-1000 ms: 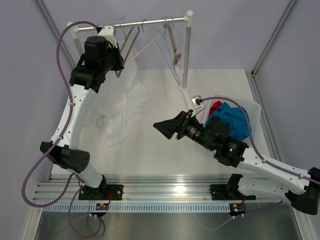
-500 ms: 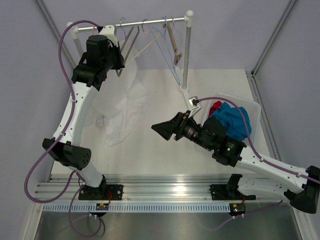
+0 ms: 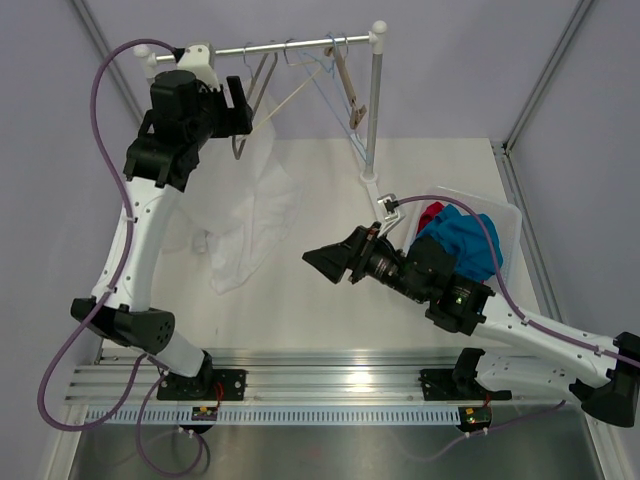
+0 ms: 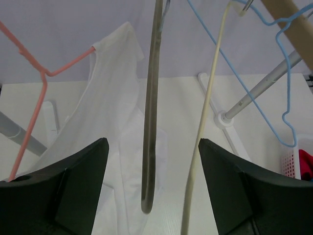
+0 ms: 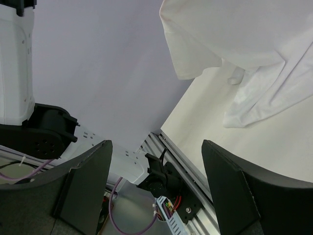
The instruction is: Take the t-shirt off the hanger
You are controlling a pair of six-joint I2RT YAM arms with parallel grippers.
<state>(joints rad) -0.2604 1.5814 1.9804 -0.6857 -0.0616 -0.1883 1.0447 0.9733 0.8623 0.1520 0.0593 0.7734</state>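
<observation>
Two sets of jaws apart, both empty: left gripper point(image 4: 151, 142) up by the far-left rail point(image 3: 290, 45), right gripper point(image 5: 156, 144) mid-table. T-shirt point(image 4: 115, 98) hangs on the pink hanger point(image 4: 34, 93), hem pooled on the table point(image 3: 330, 320). Risk: a tug on the cloth drags that hanger off the rail. Grey hanger point(image 4: 151, 112), cream hanger point(image 4: 205, 127) and blue hanger point(image 4: 274, 78) crowd the approach; clothes bin point(image 3: 505, 225) sits right.

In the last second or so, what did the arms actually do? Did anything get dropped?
The left gripper shifted leftward and up beside the rail, and its jaws opened wide; what it let go of, if anything, cannot be told. The white t-shirt drapes down to the table as before, and the right gripper stays open, hardly moved.
</observation>
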